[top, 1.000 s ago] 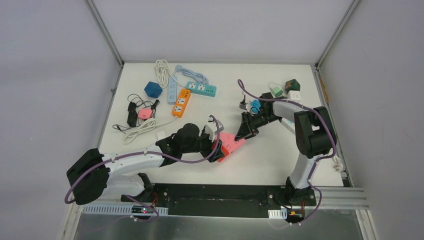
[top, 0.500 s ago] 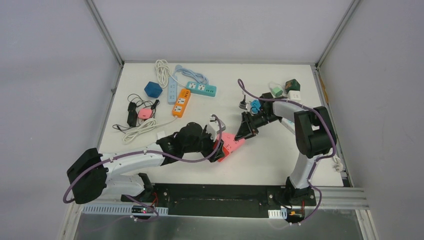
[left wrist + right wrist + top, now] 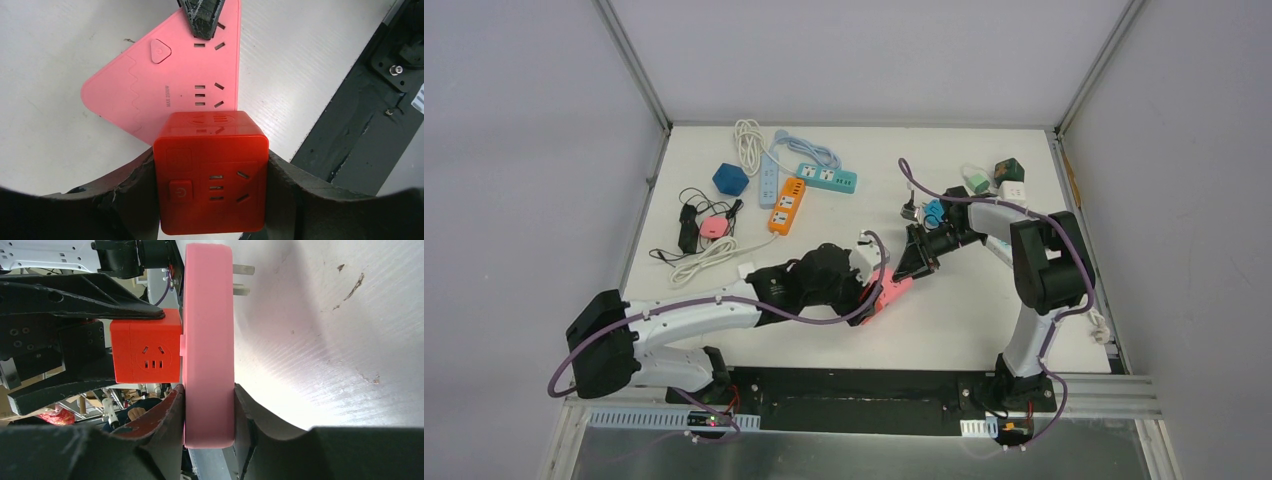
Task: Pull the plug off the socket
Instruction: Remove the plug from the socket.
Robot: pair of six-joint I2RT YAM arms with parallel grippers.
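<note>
Separation of plug from socket looks to be the step in hand, with both pieces gripped and not yet parted. Nearest, low in the left wrist view, the left gripper (image 3: 210, 200) has its jaws closed on two sides of the red cube (image 3: 211, 170), which is the plug. The cube is seated against the face of the pink socket (image 3: 165, 85), a flat triangular block at mid-frame in the top view, over the table (image 3: 984, 320). Beyond it, the right gripper (image 3: 209, 415) pinches the socket's thin edge between narrow jaws. The socket's own prongs (image 3: 242, 270) stick out of its back at the upper middle of the right wrist view. Farther off, at the upper left of the top view, an orange strip (image 3: 787, 205) and a teal strip (image 3: 827, 178) lie untouched. Next, I judge, the left arm must draw the cube straight off the face while the right holds firm. A skewed pull could jam the pins or slip the pinch.
</note>
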